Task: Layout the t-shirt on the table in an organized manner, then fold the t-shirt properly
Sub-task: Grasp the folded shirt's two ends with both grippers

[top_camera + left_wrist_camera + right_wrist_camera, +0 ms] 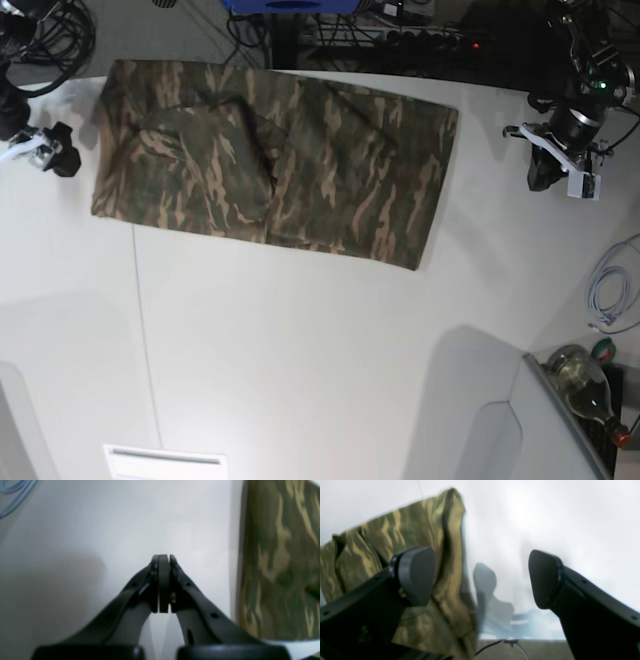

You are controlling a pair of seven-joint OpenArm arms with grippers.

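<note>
The camouflage t-shirt point(270, 165) lies flat as a long folded rectangle across the far part of the white table point(300, 350), with a sleeve folded onto its left half. My right gripper point(58, 158) stands just off the shirt's left edge. In the right wrist view it point(482, 577) is open, with nothing between its fingers and the shirt point(432, 530) rumpled behind the left finger. My left gripper point(545, 175) hangs to the right of the shirt's right end. Its jaws point(163, 557) are shut on nothing, with the shirt's edge point(280, 555) to its side.
A thin dark seam point(145, 340) runs down the table's left part. A coiled pale cable point(608, 290) and a bottle point(580, 385) sit at the right edge. A white slip point(165, 462) lies at the front. Cables and gear crowd the far side.
</note>
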